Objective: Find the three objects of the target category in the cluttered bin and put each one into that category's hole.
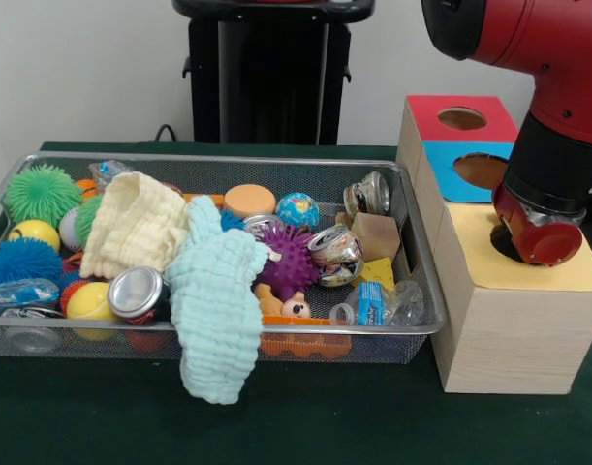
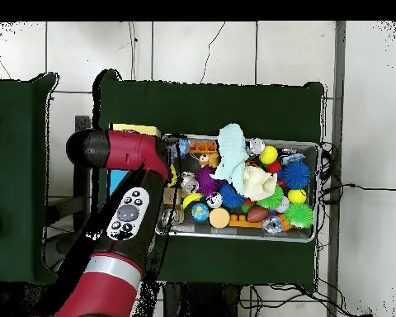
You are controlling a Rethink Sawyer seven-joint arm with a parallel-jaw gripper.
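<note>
Crushed cans (image 1: 336,254) sit in the mesh bin (image 1: 423,281), off to the side of the end effector (image 1: 536,232), mixed with spiky balls and two cloths. One mint cloth (image 1: 214,310) hangs over the bin rim. The end effector hovers over the yellow hole (image 1: 504,247) on the wooden box (image 1: 509,334); can't tell if it's open or holding anything.

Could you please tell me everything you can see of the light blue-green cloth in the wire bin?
The cloth is a pale mint, waffle-textured fabric, soft and crumpled. It lies lengthwise across the clutter in the wire bin, one end rising near the cream cloth, the other draped over the bin's front rim and hanging down toward the green table cover. It rests against a silver can on one side and the purple spiky ball on the other. From overhead it shows as a light strip crossing the bin.
</note>
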